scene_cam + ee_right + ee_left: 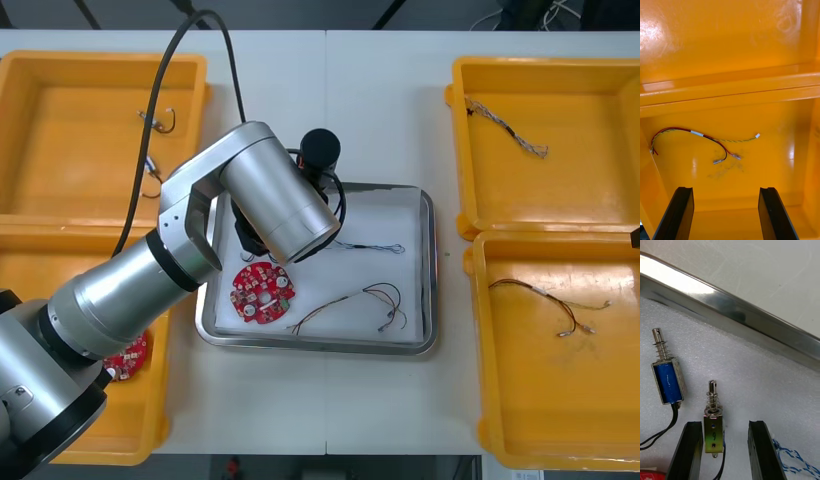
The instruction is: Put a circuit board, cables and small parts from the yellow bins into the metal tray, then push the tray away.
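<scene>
— Parts in reach: which way do they point?

— One small metal part (713,427) stands between the fingers of my left gripper (726,423). Its long axis runs in line with them, and its spring-wrapped pin aims away from my wrist at the shiny rim of the metal tray (737,311). It sits just beside one finger and clear of the other. The fingers stand apart, clamping nothing.

— And your arms?

— My left arm (270,200) reaches out over the tray, wrist bent down to the white lining. My right gripper (726,191) hangs with fingers spread above a yellow bin (730,45).

— Count things.

— Two parts on the lining: that one, and a blue-bodied part (668,380) just past one fingertip, tilted slightly, pin aimed much the same way. One blue and white cable (790,459) lies beside my other finger. One circuit board (262,292) lies in the tray, close behind my left gripper. One red and yellow cable (696,140) curves crosswise beyond my right fingertips.
</scene>
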